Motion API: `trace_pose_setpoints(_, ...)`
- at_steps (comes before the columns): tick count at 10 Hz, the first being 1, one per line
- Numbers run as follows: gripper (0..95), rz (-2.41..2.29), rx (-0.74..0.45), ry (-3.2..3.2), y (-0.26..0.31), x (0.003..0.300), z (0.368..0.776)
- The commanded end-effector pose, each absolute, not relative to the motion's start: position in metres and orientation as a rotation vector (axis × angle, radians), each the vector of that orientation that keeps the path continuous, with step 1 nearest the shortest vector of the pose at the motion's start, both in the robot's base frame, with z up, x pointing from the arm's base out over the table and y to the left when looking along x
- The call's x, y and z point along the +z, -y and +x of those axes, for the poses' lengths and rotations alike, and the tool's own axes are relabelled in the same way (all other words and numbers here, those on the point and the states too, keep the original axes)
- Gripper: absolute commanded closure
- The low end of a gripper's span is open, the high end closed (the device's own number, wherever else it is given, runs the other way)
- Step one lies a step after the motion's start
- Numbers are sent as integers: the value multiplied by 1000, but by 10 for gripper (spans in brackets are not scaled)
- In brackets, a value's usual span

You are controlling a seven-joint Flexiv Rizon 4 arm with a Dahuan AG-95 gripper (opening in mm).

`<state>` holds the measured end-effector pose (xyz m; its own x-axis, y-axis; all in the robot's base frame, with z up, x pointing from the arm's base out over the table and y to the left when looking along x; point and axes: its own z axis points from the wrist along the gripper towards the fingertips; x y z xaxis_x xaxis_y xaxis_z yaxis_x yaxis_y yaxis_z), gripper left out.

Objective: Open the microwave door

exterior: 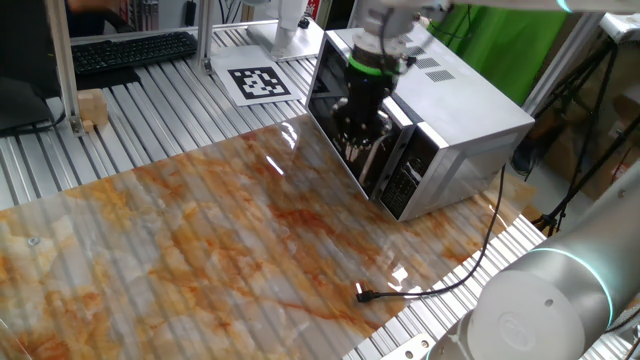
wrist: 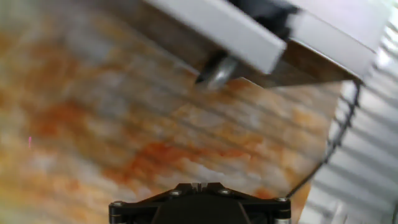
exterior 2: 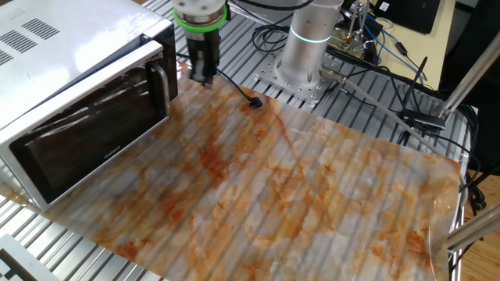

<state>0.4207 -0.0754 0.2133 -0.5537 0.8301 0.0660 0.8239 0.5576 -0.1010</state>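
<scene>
Microwave on the bench, its door slightly ajar and facing the open mat. The door is judged rigid, hinged and glossy, its glass too slippery to grip; the vertical bar handle is the place to take hold. The fingers hang just beside the handle, apart from it; they are set almost shut.

The silver-grey metal microwave with its glossy black glass door blocks one side of the marble-patterned orange mat. The black power cord lies across a corner of the mat. The mat's wide middle is open.
</scene>
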Motion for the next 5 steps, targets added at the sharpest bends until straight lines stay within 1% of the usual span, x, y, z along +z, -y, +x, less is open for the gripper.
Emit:
trace_pose_setpoints(1, 950, -152, -30, 3074, 52, 195, 382)
trace_pose_setpoints(2, 950, -8, -40, 3112, 51, 188, 374)
trace_pose_setpoints(4, 950, 169, 44, 3172, 48, 183, 362)
trace_pose_setpoints(5, 950, 254, 60, 3174, 47, 181, 358)
